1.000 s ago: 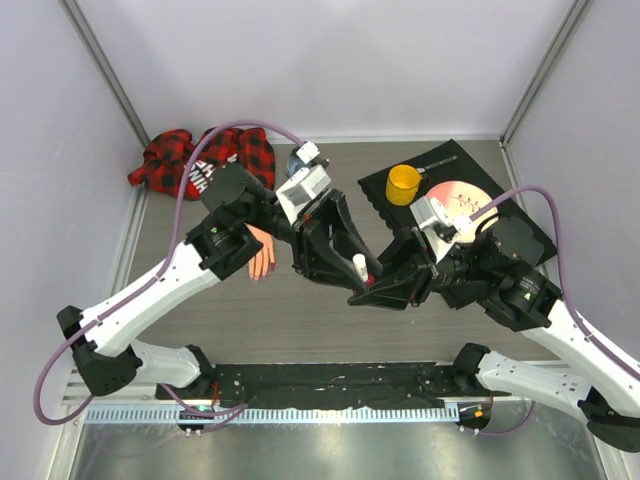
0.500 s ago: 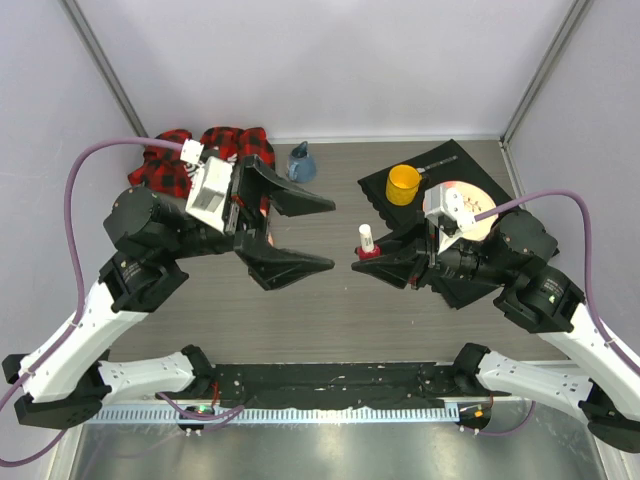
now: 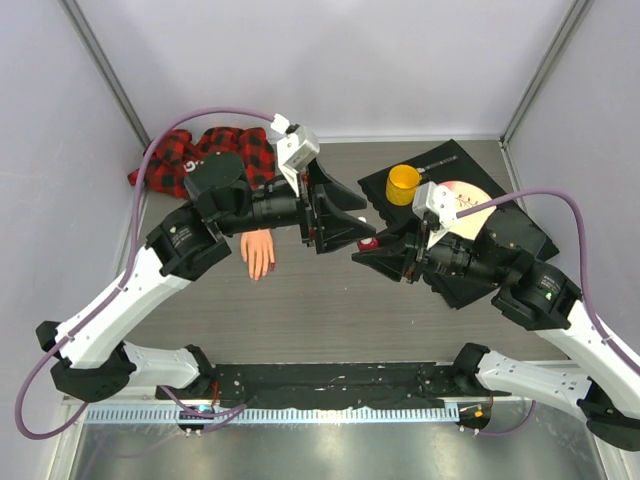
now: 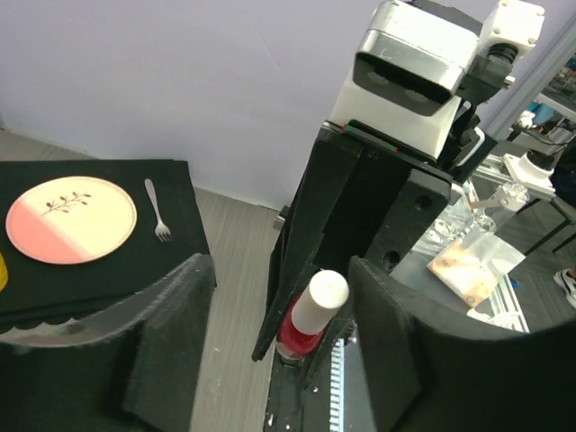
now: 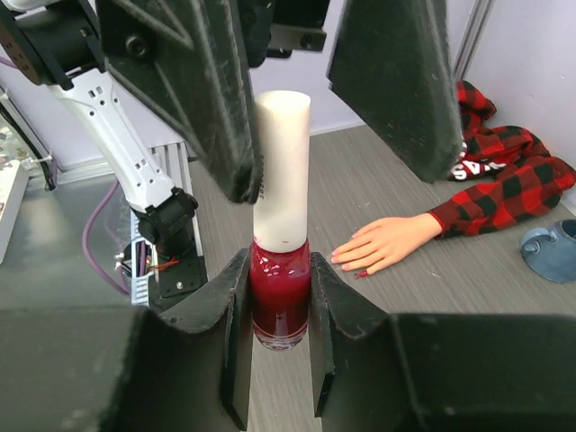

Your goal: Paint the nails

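Right claw (image 5: 280, 301) first: clenched on the red glass of the polish bottle (image 4: 300, 335), white cap (image 5: 281, 162) upright; left claw (image 4: 284, 324) spread wide, jaws flanking that cap, apparently without contact; no unscrewing now, no brush out, but whether painting has begun can't be told for certain; red visible on the nails (image 5: 349, 260); mannequin hand (image 3: 258, 253) flat on the table (image 3: 330, 310), well left of the bottle, long axis running far-to-near out of the plaid sleeve (image 3: 245, 150), fingertips aimed at the near edge.
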Available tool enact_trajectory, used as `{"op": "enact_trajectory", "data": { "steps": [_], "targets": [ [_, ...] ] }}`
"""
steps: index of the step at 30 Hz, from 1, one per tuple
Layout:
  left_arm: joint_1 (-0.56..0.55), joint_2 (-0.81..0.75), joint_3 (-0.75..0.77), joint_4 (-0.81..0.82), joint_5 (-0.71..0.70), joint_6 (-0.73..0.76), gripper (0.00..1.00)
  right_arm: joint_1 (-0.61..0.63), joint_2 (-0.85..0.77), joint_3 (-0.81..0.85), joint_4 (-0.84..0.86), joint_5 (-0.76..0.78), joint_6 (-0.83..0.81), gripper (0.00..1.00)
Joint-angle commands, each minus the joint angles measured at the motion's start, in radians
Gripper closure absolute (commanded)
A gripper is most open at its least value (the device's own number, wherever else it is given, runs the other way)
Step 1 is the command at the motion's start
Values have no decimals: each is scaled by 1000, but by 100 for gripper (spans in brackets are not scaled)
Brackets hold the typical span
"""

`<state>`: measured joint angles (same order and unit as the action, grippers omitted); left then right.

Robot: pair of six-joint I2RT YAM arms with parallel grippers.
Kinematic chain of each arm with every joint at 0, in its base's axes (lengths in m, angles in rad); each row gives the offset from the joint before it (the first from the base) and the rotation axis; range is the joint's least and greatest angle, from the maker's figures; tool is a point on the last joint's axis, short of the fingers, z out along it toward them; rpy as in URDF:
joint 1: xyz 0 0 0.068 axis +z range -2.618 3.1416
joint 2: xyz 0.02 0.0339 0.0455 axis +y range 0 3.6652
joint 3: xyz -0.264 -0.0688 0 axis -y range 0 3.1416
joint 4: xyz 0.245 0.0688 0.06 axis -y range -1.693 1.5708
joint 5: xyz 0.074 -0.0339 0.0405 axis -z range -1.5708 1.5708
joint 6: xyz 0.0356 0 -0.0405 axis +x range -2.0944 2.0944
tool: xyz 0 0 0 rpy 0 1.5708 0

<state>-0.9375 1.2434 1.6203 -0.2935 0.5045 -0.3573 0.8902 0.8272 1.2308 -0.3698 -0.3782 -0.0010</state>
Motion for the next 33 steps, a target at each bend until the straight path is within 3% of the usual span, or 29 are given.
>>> {"op": "enact_trajectory", "data": {
  "steps": [1, 5, 16, 19, 23, 26, 28, 29, 33],
  "targets": [
    [0, -15, 75, -58, 35, 15, 40, 6, 6, 39, 6, 28, -31, 99],
    [0, -12, 73, -64, 43, 17, 55, 4, 4, 36, 3, 39, -40, 99],
    [2, 33, 141, -177, 85, 50, 54, 4, 12, 45, -1, 47, -56, 99],
    [2, 41, 150, -179, 104, 49, 66, 4, 18, 39, 5, 44, -53, 99],
    [2, 54, 164, -214, 97, 72, 94, 3, 16, 36, 11, 53, -50, 99],
    [-1, 47, 164, -234, 69, 99, 100, 4, 10, 33, 9, 70, -48, 98],
    [-3, 39, 155, -239, 17, 116, 100, 6, 0, 24, 2, 122, -41, 87],
    [-4, 33, 147, -239, -10, 124, 100, 4, -3, 21, -6, 152, -31, 71],
    [-6, -11, 75, -198, -191, 170, 100, 4, -52, -19, -44, 321, -2, 51]
  ]
}}
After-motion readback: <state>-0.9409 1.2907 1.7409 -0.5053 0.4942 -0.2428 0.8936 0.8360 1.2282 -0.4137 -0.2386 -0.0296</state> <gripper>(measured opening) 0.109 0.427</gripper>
